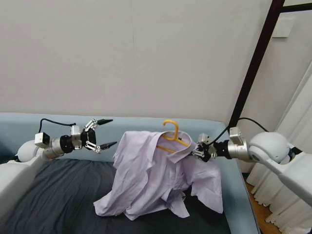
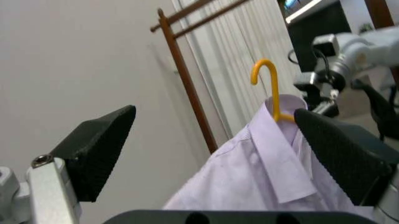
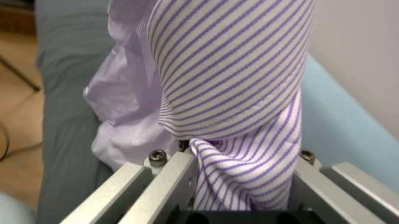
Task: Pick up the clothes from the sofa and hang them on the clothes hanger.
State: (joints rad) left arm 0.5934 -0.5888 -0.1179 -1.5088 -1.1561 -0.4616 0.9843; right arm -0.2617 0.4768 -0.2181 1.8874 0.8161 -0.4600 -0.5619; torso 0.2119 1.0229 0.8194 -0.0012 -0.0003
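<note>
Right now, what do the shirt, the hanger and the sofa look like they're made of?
Shirt: thin woven cloth, probably cotton or a blend, lilac with fine stripes; it drapes and bunches where the right gripper pinches it. Hanger: smooth yellow, likely plastic or coated wire; can't tell which. Sofa: matte fabric upholstery, dark grey seat, pale blue back. Left gripper hangs open beside the shirt.
</note>
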